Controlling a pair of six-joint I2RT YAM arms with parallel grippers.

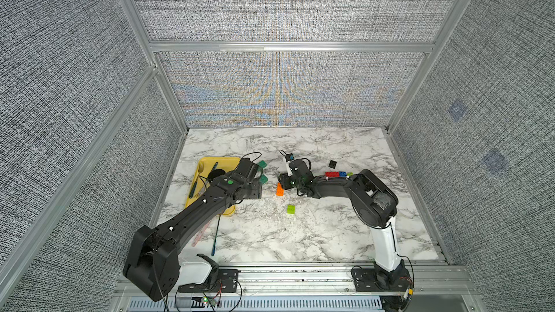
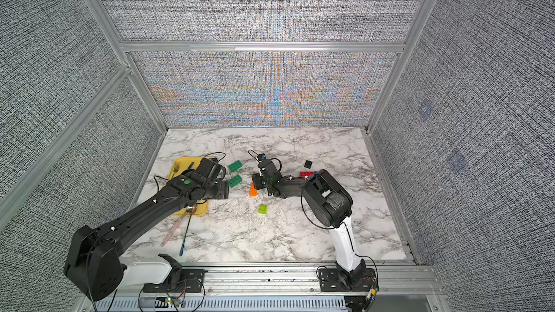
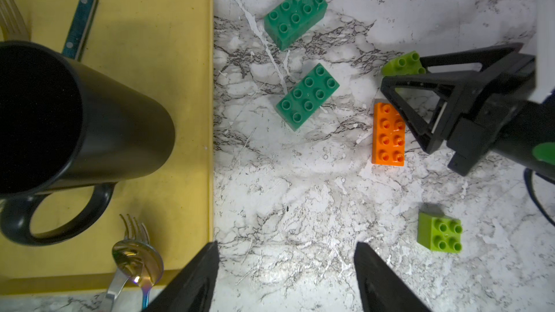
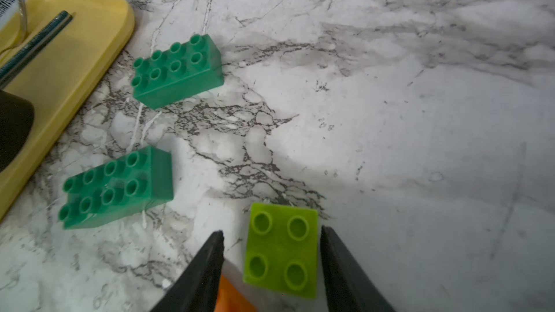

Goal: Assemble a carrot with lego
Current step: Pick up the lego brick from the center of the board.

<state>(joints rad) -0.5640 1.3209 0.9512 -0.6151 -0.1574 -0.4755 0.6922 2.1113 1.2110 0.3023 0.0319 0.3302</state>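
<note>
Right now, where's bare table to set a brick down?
Free: the marble table's near strip, from the loose lime brick to the front rail, and the far strip by the back wall. Crowded: the middle, around two green bricks, the orange brick, the right gripper and yellow tray.

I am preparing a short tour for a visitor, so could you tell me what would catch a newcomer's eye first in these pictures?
Probably the bright bricks scattered on the marble table: two dark green bricks beside the yellow tray, an orange brick at mid-table. Next, the right hand straddling a lime brick, one finger touching it, a gap at the other. The black mug standing on the tray also stands out.
</note>
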